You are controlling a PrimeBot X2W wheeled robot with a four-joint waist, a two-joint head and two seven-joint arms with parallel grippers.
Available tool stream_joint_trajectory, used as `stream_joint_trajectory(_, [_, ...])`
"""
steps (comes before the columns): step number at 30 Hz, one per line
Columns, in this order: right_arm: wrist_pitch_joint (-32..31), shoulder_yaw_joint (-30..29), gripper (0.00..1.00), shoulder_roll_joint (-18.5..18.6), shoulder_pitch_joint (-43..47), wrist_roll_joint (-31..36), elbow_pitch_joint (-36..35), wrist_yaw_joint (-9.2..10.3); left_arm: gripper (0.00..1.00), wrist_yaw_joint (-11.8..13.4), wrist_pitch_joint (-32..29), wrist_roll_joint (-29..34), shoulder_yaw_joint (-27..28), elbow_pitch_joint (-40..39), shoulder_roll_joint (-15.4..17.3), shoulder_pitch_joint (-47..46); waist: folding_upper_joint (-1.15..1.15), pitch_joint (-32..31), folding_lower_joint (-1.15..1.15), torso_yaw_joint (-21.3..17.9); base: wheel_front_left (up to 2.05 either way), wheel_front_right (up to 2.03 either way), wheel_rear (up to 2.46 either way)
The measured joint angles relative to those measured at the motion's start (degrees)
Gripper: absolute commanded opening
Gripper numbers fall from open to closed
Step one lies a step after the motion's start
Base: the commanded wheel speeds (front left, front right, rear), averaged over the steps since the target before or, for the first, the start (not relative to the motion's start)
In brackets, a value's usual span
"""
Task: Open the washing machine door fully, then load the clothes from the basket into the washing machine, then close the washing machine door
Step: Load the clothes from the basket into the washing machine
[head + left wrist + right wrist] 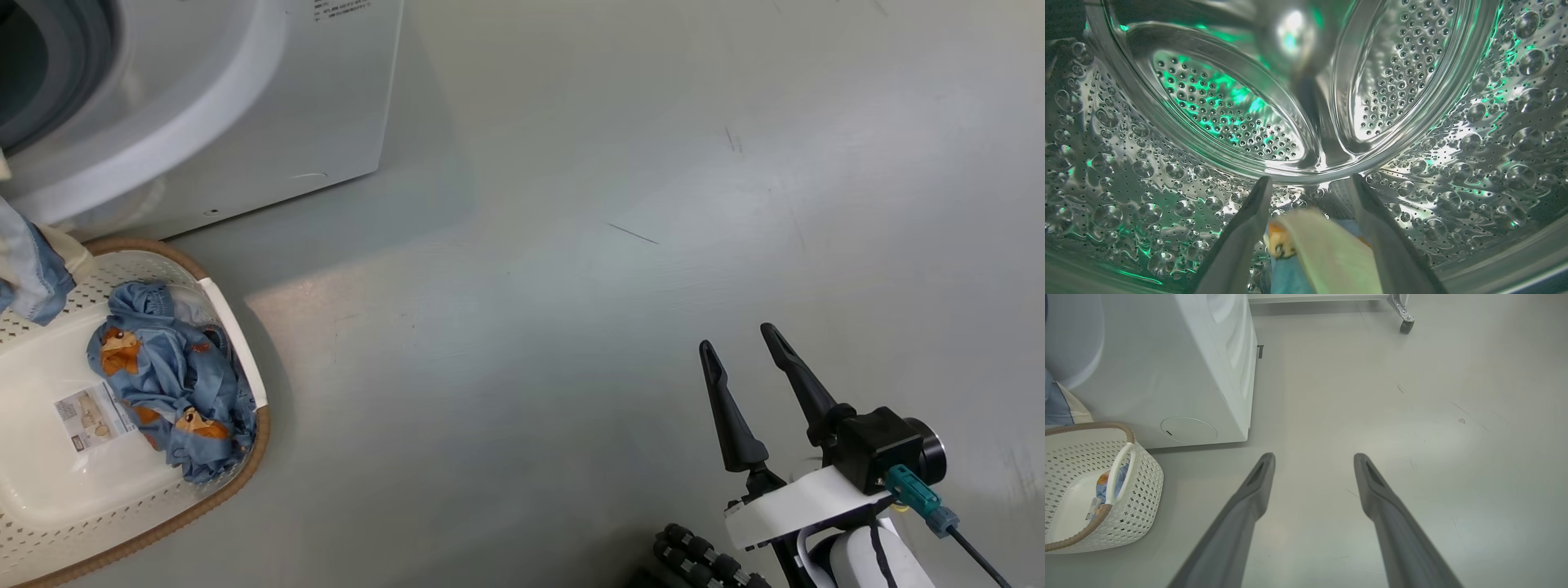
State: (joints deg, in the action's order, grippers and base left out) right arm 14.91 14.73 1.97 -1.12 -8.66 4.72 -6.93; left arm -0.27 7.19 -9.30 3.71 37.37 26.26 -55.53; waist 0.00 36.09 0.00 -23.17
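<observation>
My left gripper (1310, 181) is inside the washing machine's perforated steel drum (1208, 114), open. A light-blue and cream garment (1327, 249) with an orange figure lies low between its fingers. The white washing machine (269, 106) stands at the upper left of the head view. Its door is out of view. In front of it, the cream perforated basket (237, 335) holds more of the blue clothes (171, 367). A blue and cream cloth (33, 269) hangs over the basket's far rim. My right gripper (737, 338) is open over bare floor at the lower right, holding nothing.
Grey floor (612, 245) spreads wide to the right of the machine and basket. In the right wrist view the basket (1139, 486) sits left of my right gripper (1313, 457), and a caster wheel (1406, 324) of some frame stands far back.
</observation>
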Motion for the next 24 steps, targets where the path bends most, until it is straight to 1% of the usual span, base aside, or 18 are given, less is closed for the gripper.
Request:
stream_joint_trajectory(5, [0.00, 0.15, 1.00, 0.00, -1.16, -0.89, 0.08, 0.09, 1.00, 1.08, 1.02, 0.76, -0.49, 2.00, -1.22, -0.22, 0.00, -1.00, 0.00, 0.74, 0.00, 0.00, 0.00])
stream_joint_trajectory(11, [0.00, 0.23, 1.00, 0.02, -1.31, -1.10, 0.79, 0.52, 1.00, 1.42, 2.55, 0.83, -1.49, 4.81, -3.65, 0.07, 0.00, -3.19, 0.00, 1.57, 0.00, 0.00, 0.00])
stream_joint_trajectory(20, [-0.01, -0.86, 1.00, 0.05, -1.29, -1.10, 1.54, 0.55, 1.00, 3.38, 3.27, 0.58, -1.96, 7.31, -8.38, 1.48, 0.00, -6.52, 0.00, 3.46, 0.00, 0.00, 0.00])
stream_joint_trajectory(24, [0.00, -1.29, 1.00, 0.08, -1.24, -1.09, 1.64, 0.57, 1.00, 3.77, 3.57, 0.13, -1.83, 7.92, -9.68, 2.30, 0.00, -7.53, 0.00, 4.61, 0.00, 0.00, 0.00])
